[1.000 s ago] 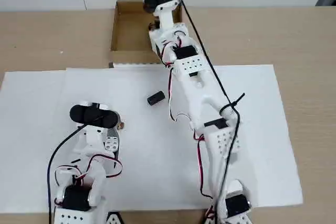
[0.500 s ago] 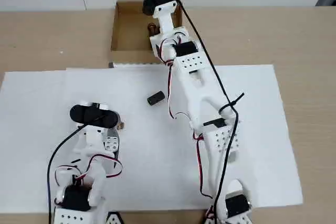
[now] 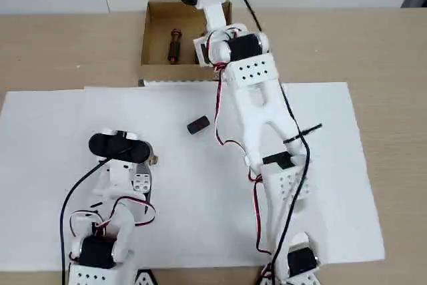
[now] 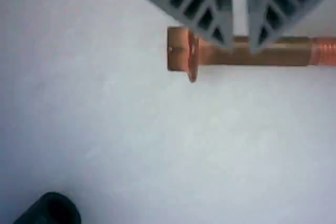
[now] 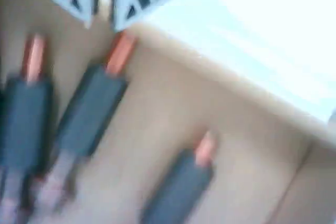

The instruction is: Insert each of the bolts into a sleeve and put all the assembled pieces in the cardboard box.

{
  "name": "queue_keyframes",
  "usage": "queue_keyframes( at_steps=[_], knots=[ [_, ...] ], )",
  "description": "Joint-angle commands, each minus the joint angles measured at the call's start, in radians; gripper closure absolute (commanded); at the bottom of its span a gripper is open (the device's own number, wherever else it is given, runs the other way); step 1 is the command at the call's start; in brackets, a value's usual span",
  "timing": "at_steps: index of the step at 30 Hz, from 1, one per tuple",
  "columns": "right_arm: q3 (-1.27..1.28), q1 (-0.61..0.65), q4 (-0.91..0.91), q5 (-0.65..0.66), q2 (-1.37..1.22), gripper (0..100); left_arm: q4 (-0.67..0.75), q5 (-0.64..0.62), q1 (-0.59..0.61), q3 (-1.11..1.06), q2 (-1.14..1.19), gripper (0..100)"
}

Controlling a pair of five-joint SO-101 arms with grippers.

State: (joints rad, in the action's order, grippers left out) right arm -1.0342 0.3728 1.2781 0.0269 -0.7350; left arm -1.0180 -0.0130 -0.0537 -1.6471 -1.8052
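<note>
Bolt (image 4: 283, 51) out on the white paper (image 3: 53, 138), copper, head and flange poking clear of the left claw (image 4: 239, 40)! Pressed nearly together, that claw, tips across the shank just behind the head (nipping it or merely resting over it? cannot tell). Over at the cardboard box (image 3: 155, 35): right claw (image 5: 102, 23) above the floor, closed to a slit and carrying nothing, with three assembled pieces (image 5: 86, 111) lying below. Loose black sleeve (image 3: 197, 125) on the paper between the two arms, well apart from the box. Looks like the last pairing coming up. To do it well: lift straight clear of the box wall, take the sleeve across its middle with both ends left open, line the bore up with the threaded tip, push square and slow. Risk of cocking and jamming otherwise.
</note>
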Motion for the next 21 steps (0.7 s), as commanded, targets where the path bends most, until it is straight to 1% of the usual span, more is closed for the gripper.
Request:
queue_keyframes(
  at_steps=[1, 10, 15, 18, 21],
  knots=[
    [-0.069, 0.010, 0.134, 0.009, 0.120, 99.2, 0.003, 0.002, 0.005, 0.005, -0.012, 99],
    [-0.071, 0.012, 0.380, 0.009, 0.193, 99.2, 0.003, 0.002, 0.005, 0.005, -0.012, 99],
    [-0.063, 0.013, 0.397, 0.017, 0.225, 99.2, 0.003, 0.002, 0.005, 0.005, -0.012, 99],
    [-0.063, 0.056, 0.400, 0.028, 0.232, 99.2, 0.003, 0.002, 0.005, 0.005, -0.012, 99],
    [-0.031, 0.093, 0.406, 0.120, 0.239, 99.2, 0.003, 0.002, 0.005, 0.005, -0.012, 99]
  ],
)
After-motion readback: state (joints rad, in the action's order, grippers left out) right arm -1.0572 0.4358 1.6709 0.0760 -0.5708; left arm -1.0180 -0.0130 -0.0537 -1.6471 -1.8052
